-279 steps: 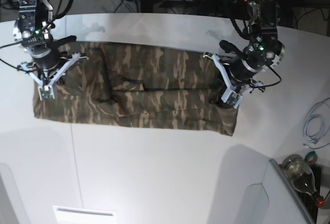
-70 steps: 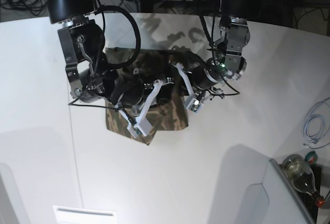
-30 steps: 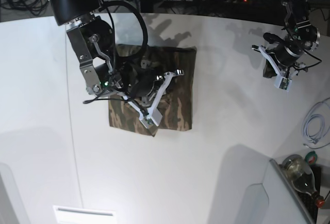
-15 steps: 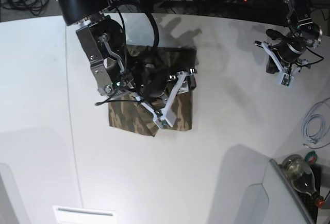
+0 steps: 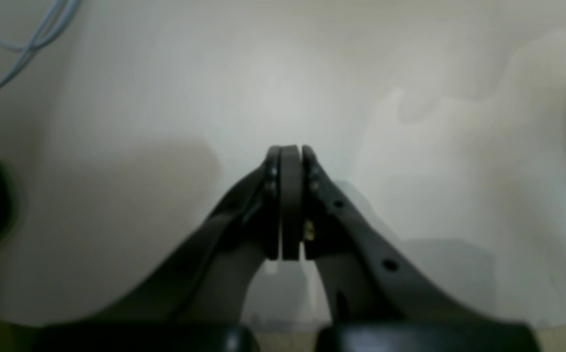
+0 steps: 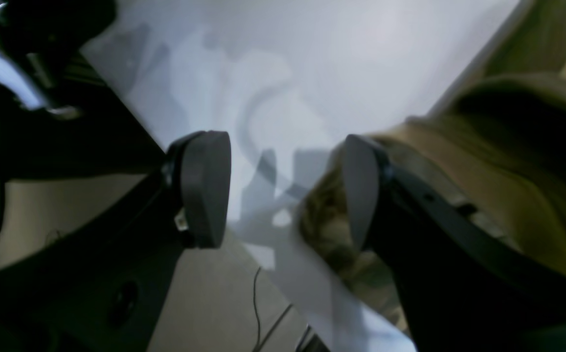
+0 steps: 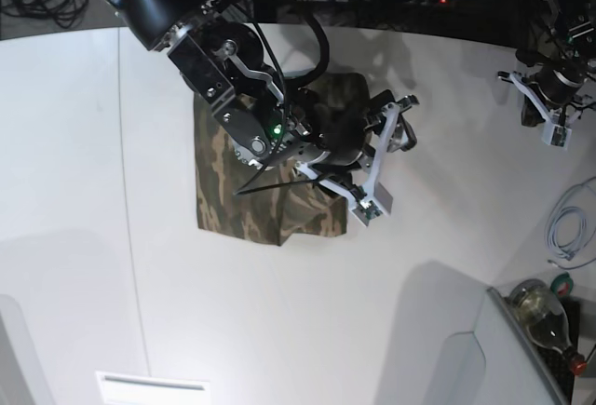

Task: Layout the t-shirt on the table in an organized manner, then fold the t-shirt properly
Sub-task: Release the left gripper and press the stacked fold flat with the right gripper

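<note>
The camouflage t-shirt (image 7: 223, 182) lies folded into a compact block on the white table (image 7: 186, 312). My right arm reaches across it from the back left and hides its right part. The right gripper (image 7: 395, 155) stands open just past the shirt's right edge. In the right wrist view the right gripper (image 6: 283, 190) shows bare table (image 6: 312, 58) between its fingers, and the t-shirt (image 6: 508, 146) bunches against the outside of the right finger. My left gripper (image 7: 557, 133) is shut far to the right, away from the shirt. In its own view the left gripper (image 5: 290, 149) hangs over bare table with nothing in it.
A thin dark seam (image 7: 130, 237) runs down the table's left part. A pale cable (image 7: 568, 228) lies at the right edge, also seen as the cable (image 5: 23, 44) in the left wrist view. A bottle (image 7: 545, 317) lies at the bottom right. Cables and equipment crowd the space behind the table.
My right gripper has opened and swung rightward over the shirt to beyond its right edge. The left arm has drifted farther right, staying shut.
</note>
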### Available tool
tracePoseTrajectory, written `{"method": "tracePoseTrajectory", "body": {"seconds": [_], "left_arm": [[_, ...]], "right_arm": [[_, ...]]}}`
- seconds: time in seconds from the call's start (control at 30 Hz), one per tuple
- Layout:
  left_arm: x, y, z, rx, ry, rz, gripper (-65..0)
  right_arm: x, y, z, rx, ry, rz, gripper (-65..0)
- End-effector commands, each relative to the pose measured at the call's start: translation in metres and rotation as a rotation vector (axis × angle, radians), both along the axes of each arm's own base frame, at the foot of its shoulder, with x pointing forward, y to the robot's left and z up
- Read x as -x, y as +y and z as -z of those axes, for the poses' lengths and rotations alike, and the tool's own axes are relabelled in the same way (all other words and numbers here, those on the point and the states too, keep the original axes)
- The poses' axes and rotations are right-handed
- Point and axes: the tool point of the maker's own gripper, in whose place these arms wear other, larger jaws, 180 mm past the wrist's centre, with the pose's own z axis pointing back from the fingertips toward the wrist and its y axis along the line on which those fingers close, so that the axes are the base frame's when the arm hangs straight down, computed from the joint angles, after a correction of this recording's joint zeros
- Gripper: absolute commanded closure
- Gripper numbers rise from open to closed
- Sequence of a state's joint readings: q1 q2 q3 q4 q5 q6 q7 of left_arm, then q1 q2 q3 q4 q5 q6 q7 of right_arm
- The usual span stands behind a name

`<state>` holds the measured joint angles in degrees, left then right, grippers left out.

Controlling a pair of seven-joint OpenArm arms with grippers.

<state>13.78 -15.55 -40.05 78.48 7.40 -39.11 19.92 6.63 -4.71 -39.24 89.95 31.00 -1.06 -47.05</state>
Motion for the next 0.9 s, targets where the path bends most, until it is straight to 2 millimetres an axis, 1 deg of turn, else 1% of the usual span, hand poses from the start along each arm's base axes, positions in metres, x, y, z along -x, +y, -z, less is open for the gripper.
{"method": "tracePoseTrajectory", "body": {"seconds": [0.0, 0.03, 0.07, 0.1, 0.13, 0.2, 0.23, 0.3, 0.33, 0.37, 0.4, 0.43, 0.47, 0.53, 0.63, 0.7, 0.77, 0.8, 0.83, 0.87], "left_arm": [[-0.004, 0.01, -0.011, -0.028, -0.026, 0.004, 0.0], [-0.003, 0.01, -0.011, -0.028, -0.023, 0.004, 0.0], [-0.003, 0.01, -0.011, -0.03, -0.023, 0.004, 0.0], [-0.002, 0.015, -0.013, -0.036, -0.024, -0.003, 0.0], [0.0, 0.022, -0.017, -0.044, -0.032, -0.023, 0.0], [0.006, 0.038, -0.024, -0.058, -0.05, -0.072, 0.0], [0.009, 0.044, -0.027, -0.063, -0.057, -0.093, 0.0], [0.013, 0.054, -0.032, -0.073, -0.067, -0.122, 0.0], [0.014, 0.057, -0.034, -0.077, -0.069, -0.127, 0.0], [0.014, 0.058, -0.034, -0.078, -0.07, -0.13, 0.0], [0.015, 0.058, -0.034, -0.079, -0.071, -0.131, 0.0], [0.014, 0.058, -0.035, -0.079, -0.072, -0.131, 0.0], [0.014, 0.058, -0.035, -0.079, -0.072, -0.131, 0.0], [0.014, 0.056, -0.033, -0.074, -0.07, -0.129, 0.0], [0.014, 0.052, -0.031, -0.069, -0.068, -0.124, 0.0], [0.014, 0.046, -0.028, -0.055, -0.072, -0.127, 0.0], [0.014, 0.045, -0.028, -0.053, -0.073, -0.127, 0.0], [0.015, 0.044, -0.027, -0.051, -0.071, -0.127, 0.0], [0.016, 0.043, -0.025, -0.046, -0.066, -0.121, 0.0], [0.02, 0.041, -0.022, -0.04, -0.053, -0.115, 0.0]], "right_arm": [[-0.013, 0.001, -0.027, -0.046, -0.072, 0.006, -34.1], [-0.012, -0.007, -0.033, -0.044, -0.079, 0.023, -34.1], [-0.016, -0.018, -0.038, -0.043, -0.076, 0.072, -33.9], [-0.019, -0.033, -0.042, -0.046, -0.067, 0.137, -33.8], [-0.021, -0.047, -0.044, -0.049, -0.055, 0.197, -32.1], [-0.025, -0.071, -0.04, -0.044, -0.036, 0.297, -23.1], [-0.029, -0.08, -0.036, -0.039, -0.035, 0.326, -16.4], [-0.038, -0.093, -0.018, -0.011, -0.016, 0.376, -2.4], [-0.041, -0.096, -0.009, 0.003, -0.003, 0.393, 0.0], [-0.045, -0.099, 0.001, 0.019, 0.007, 0.407, -0.2], [-0.053, -0.101, 0.007, 0.031, 0.002, 0.418, -2.1], [-0.059, -0.101, 0.014, 0.046, 0.003, 0.421, -1.8], [-0.063, -0.096, 0.02, 0.056, 0.003, 0.417, -0.9], [-0.074, -0.082, 0.031, 0.069, 0.009, 0.41, -0.2], [-0.096, -0.056, 0.033, 0.084, -0.035, 0.383, -0.2], [-0.106, -0.04, 0.039, 0.118, -0.062, 0.345, -0.2], [-0.11, -0.029, 0.038, 0.143, -0.085, 0.304, -0.2], [-0.108, -0.024, 0.034, 0.141, -0.098, 0.286, 0.0], [-0.108, -0.02, 0.023, 0.118, -0.117, 0.282, 0.0], [-0.102, -0.025, 0.02, 0.115, -0.114, 0.275, 0.0]]}}
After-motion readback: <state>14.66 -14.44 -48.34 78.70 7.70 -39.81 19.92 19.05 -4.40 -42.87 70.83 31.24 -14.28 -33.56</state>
